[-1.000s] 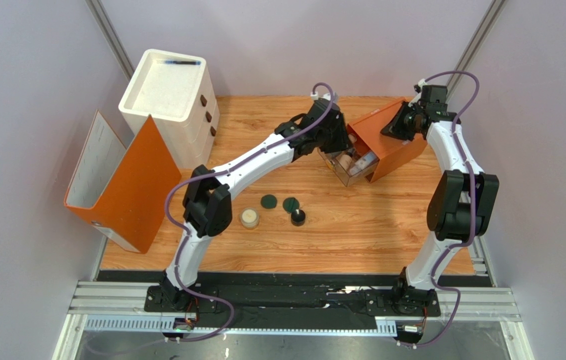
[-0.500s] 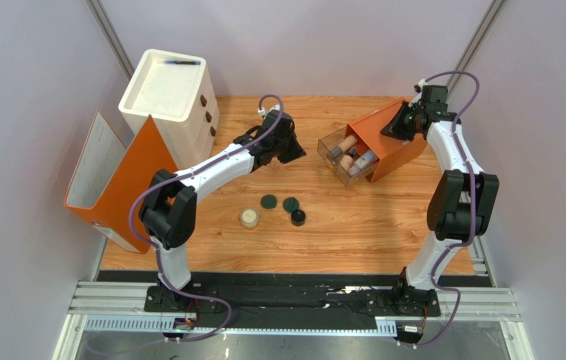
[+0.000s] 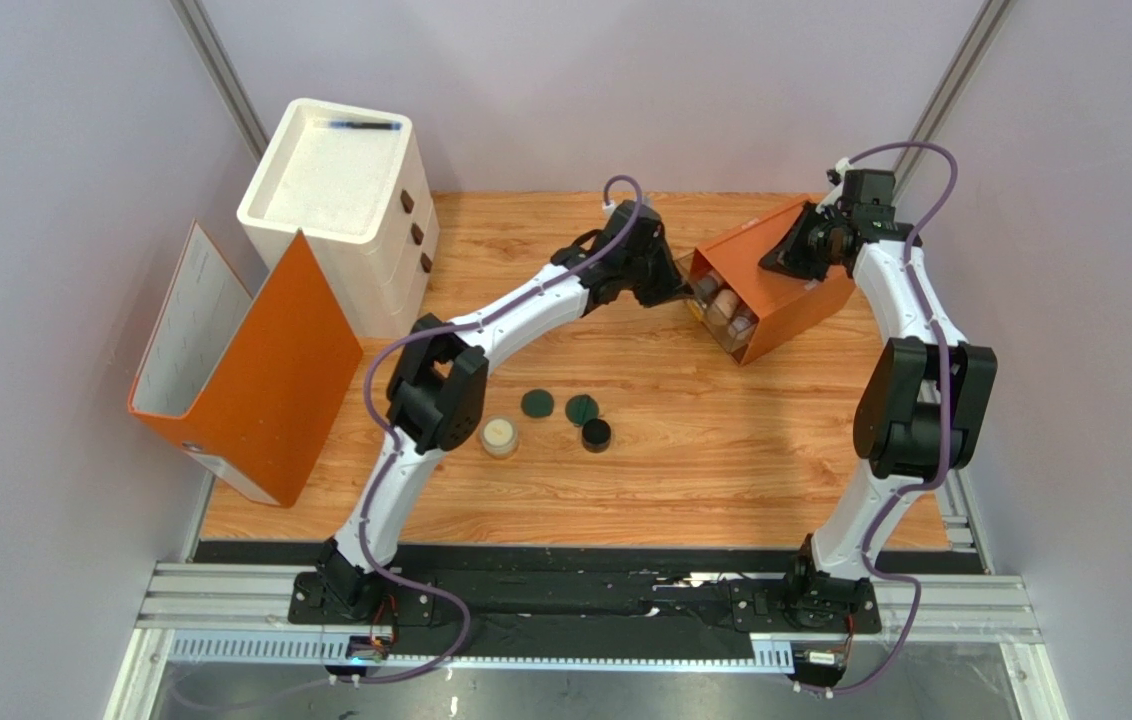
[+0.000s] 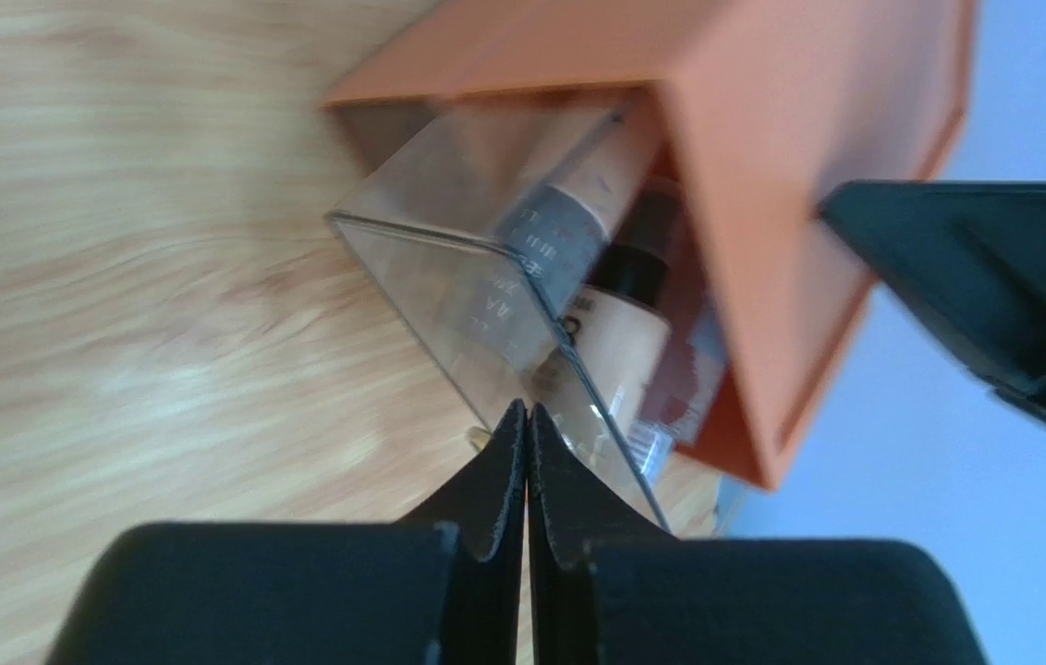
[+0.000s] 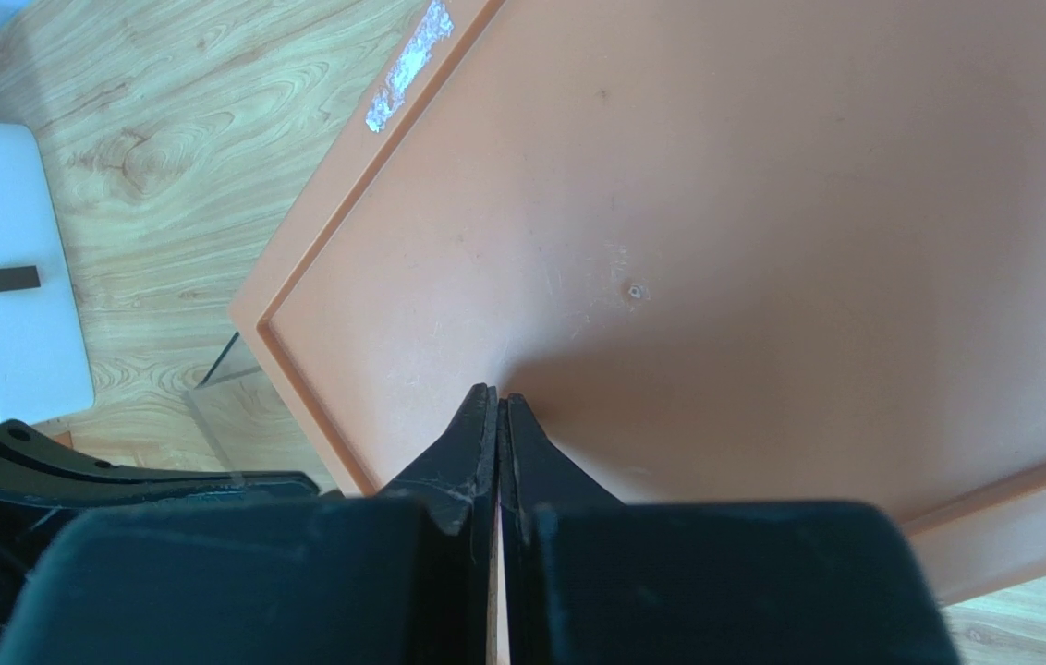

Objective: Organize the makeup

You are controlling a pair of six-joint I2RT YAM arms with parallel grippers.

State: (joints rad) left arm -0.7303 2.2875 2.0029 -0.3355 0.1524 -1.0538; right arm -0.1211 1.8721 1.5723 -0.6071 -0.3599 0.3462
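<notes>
The small orange drawer box sits at the back right. Its clear drawer is nearly pushed in and holds two beige dark-capped tubes; the clear tube is hard to make out. My left gripper is shut, its tips against the drawer front. My right gripper is shut and rests on the box's orange top, also in the top view. On the table lie a cream jar, two dark-green discs and a black jar.
A white drawer cabinet stands at the back left. An orange and white folder stands open at the left edge. The left arm stretches diagonally above the table towards the box.
My left gripper swung left, away from the pulled-out drawer, then came back against its front. The clear drawer has slid most of the way into the orange box. The right gripper held still.
</notes>
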